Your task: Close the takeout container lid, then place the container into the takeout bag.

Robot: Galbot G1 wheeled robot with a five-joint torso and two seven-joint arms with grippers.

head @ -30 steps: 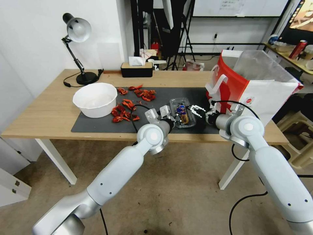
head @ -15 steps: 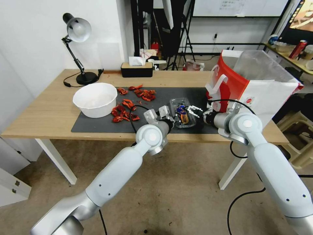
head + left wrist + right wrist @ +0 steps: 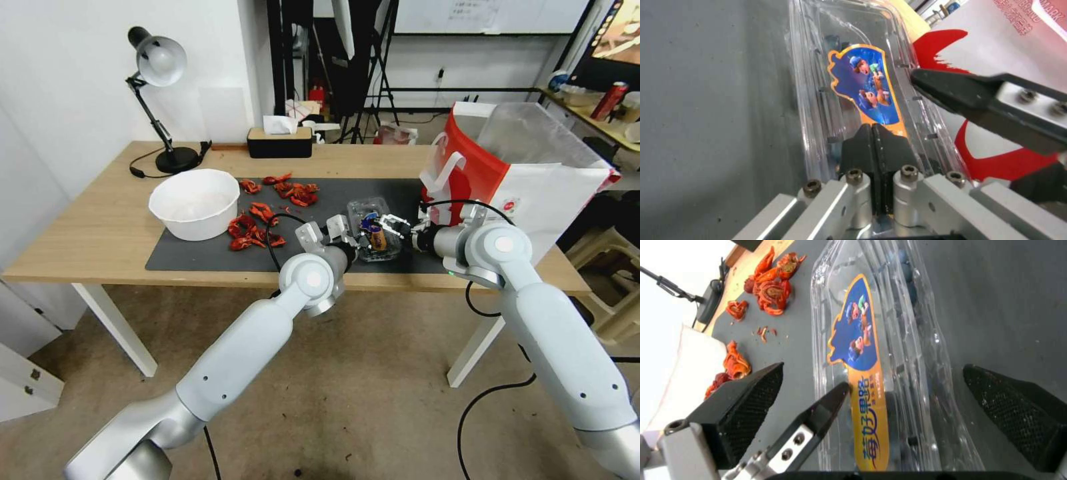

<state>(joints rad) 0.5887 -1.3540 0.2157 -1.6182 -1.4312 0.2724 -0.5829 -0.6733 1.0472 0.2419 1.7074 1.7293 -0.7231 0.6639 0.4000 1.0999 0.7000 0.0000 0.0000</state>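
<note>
my left gripper [image 3: 872, 133] is pinched shut, tips pressing on the closed lid [image 3: 849, 63] of the takeout container [image 3: 373, 230], which sits on the dark mat [image 3: 200, 250] at table centre. my right gripper [image 3: 871, 386] is spread wide, straddling the container from its 3 o'clock side. takeout bag [image 3: 527, 173] stands just past it at 3 o'clock, white bowl [image 3: 195, 203] well off at 9 o'clock.

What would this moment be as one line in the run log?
left tool: shut, pressing on lid | right tool: open, straddling takeout container | takeout bag: upright beside it, container not in
</note>
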